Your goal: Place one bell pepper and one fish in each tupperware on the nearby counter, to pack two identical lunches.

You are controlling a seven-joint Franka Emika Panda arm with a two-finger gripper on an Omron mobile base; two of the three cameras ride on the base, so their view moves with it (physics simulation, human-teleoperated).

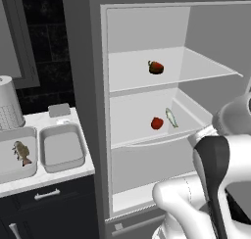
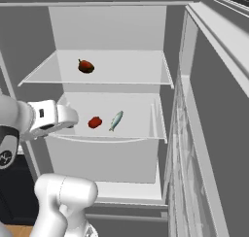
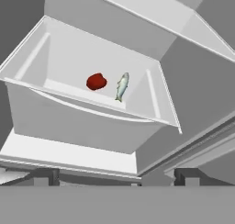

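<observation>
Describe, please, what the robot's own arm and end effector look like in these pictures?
The glossy white rounded arm has smooth tubular links and bulbous housings, with a black joint cover between segments. The end effector shows two small dark grey blocky fingertips. No cables appear.

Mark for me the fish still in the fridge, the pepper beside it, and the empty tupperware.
fridge fish (image 3: 121,86), hand view, mid-body.
lower-shelf pepper (image 3: 96,81), hand view, centre of its red body.
empty tupperware (image 1: 62,150), left base view, bare floor of the container.
</observation>
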